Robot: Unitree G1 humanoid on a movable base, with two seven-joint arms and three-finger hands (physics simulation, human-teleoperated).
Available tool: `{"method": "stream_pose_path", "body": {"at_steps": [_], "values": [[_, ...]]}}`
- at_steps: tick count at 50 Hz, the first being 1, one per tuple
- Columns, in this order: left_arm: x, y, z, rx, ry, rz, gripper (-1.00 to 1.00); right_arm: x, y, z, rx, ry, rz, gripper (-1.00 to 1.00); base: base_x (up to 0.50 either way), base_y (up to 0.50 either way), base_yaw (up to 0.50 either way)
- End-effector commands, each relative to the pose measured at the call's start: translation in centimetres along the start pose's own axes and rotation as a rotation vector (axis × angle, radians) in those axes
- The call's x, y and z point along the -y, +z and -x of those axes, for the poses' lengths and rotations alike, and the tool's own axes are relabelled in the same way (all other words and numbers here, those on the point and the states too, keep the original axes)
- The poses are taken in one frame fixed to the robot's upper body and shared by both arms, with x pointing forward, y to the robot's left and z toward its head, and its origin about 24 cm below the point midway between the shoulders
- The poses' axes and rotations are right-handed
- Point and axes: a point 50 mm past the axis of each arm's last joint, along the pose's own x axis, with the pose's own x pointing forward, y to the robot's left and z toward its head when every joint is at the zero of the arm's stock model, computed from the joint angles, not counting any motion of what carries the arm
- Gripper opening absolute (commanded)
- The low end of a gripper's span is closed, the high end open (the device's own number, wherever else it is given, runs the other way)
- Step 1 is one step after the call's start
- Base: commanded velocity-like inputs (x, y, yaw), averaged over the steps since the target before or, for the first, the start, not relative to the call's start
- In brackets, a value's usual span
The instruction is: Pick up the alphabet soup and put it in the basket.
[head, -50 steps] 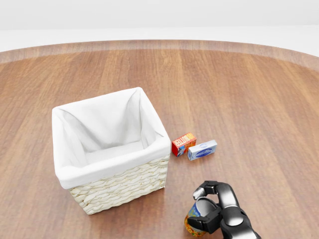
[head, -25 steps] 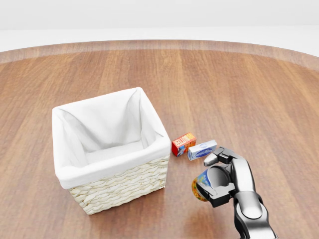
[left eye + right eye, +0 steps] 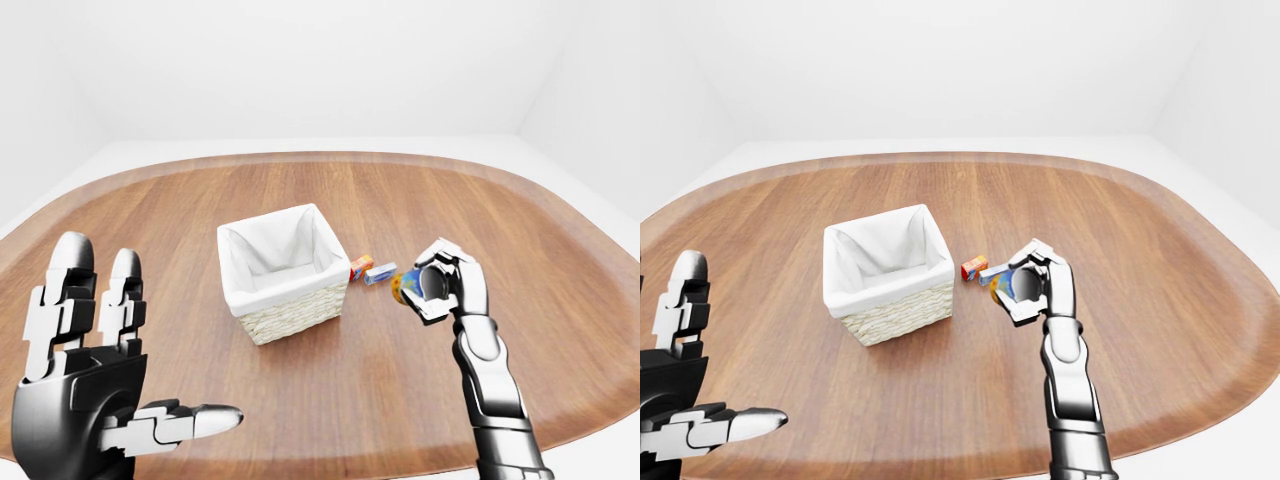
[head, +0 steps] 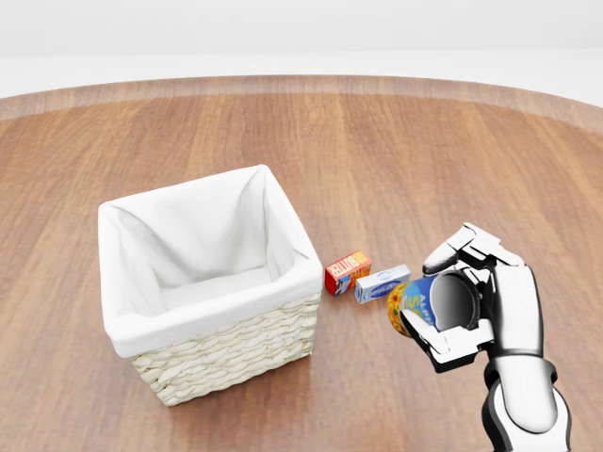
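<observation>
Round wooden table (image 3: pixel 300 400) (white room).

right hand (image 4: pixel 471 297): glossy silver-white shells, black joints, three blocky fingers
right forearm (image 3: pixel 487 370): chrome segments, dark seams
left hand (image 3: pixel 90 390): dark metallic palm, pale segmented fingers, black gaps

Right hand (image 4: pixel 471 301): raised on an upright forearm, fingers curled round the can (image 4: pixel 412 306), palm turned toward the head view's left.
Right arm: rises from the bottom right of the head view.
Left hand (image 3: pixel 85 385): fingers spread, upright, thumb pointing right, holding nothing.
</observation>
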Motion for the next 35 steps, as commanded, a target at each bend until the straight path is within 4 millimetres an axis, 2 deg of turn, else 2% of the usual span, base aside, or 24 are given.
{"method": "stream_pose_path", "body": {"at_steps": [1, 17, 26, 35], "values": [[-0.1, 0.0, 0.0, 0.005, 0.001, 0.000, 1.00, 0.7, 3.2, 1.1, 0.109, -0.020, -0.036, -1.00, 0.00, 0.00, 0.00], [0.0, 0.1, 0.0, 0.006, -0.003, 0.002, 1.00, -0.6, 9.3, 2.5, 0.376, 0.014, -0.055, -1.00, 0.00, 0.00, 0.00], [0.0, 0.4, 0.1, 0.014, -0.004, 0.001, 1.00, -1.3, 11.6, 2.9, 0.481, 0.027, -0.039, -1.00, 0.00, 0.00, 0.00], [0.0, 0.4, 0.1, 0.017, -0.007, 0.001, 1.00, -3.1, 14.0, 2.5, 0.585, 0.060, -0.018, -1.00, 0.00, 0.00, 0.00]]}}
